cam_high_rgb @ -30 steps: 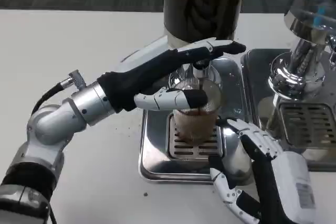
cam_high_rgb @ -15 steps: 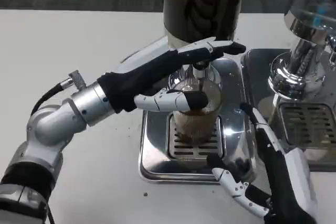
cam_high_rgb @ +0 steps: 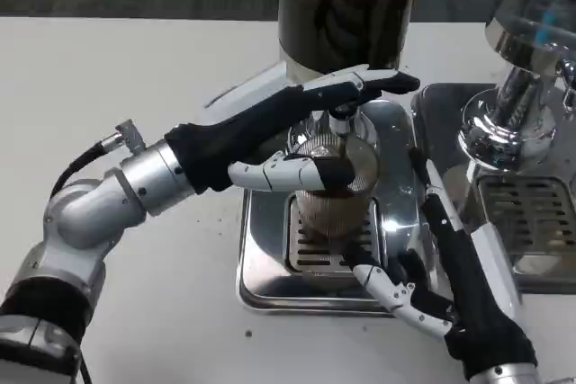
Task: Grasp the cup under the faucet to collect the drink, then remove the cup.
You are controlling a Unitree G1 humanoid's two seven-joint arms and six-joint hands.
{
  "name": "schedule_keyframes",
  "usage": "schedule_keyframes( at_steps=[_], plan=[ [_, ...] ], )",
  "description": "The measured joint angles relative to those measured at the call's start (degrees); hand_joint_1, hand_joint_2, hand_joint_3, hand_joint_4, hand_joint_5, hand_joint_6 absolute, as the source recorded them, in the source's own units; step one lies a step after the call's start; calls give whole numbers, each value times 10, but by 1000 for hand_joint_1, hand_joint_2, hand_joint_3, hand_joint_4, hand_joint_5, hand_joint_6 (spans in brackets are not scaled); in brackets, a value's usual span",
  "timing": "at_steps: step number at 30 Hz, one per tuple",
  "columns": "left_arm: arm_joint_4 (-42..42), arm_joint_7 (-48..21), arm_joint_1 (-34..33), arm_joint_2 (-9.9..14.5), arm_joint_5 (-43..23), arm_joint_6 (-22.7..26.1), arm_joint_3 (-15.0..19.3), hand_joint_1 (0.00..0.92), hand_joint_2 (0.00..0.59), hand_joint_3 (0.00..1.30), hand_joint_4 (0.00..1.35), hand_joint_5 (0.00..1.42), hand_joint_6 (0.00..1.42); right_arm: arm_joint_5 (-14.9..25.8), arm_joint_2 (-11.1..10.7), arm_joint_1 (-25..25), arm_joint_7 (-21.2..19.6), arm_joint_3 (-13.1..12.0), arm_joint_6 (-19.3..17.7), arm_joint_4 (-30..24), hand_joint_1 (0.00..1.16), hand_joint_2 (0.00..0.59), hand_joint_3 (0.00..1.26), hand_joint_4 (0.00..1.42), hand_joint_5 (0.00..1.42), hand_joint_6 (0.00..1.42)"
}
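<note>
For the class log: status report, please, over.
Left hand open at faucet, above cup. Right hand open beside tray. Brown drink in cup. Nothing blocking.

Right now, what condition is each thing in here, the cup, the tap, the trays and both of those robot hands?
Cup: upright on the drip tray grate, under the faucet, brown drink inside.
Faucet: directly above the cup; flow too small to tell.
Drip tray: flat on the table, carrying the cup.
Left hand: open around the faucet, above the cup.
Right hand: open, beside the cup, holding nothing.
Second tray: under the chrome dispenser.
</note>
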Motion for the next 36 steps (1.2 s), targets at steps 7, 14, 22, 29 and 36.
schedule_keyframes(
  at_steps=[7,14,22,29,36],
  plan=[
    [-2,0,0,3,0,0,0,0,77,169,58,53,37,17,4,-22,29,-14,4,22,587,233,0,0,0,50],
    [-3,0,0,4,0,0,0,0,83,170,58,54,38,29,7,-42,45,-22,5,42,587,233,0,0,0,39],
    [-4,0,0,4,0,0,0,0,86,177,67,55,38,34,10,-62,53,-24,5,64,575,234,0,0,0,34],
    [-7,0,0,9,0,0,-1,0,86,178,68,56,38,44,12,-83,61,-25,5,85,567,235,0,0,0,33],
    [-10,0,0,11,0,1,-1,0,86,178,68,56,39,52,12,-98,66,-25,5,98,564,235,0,0,0,33]
  ],
)
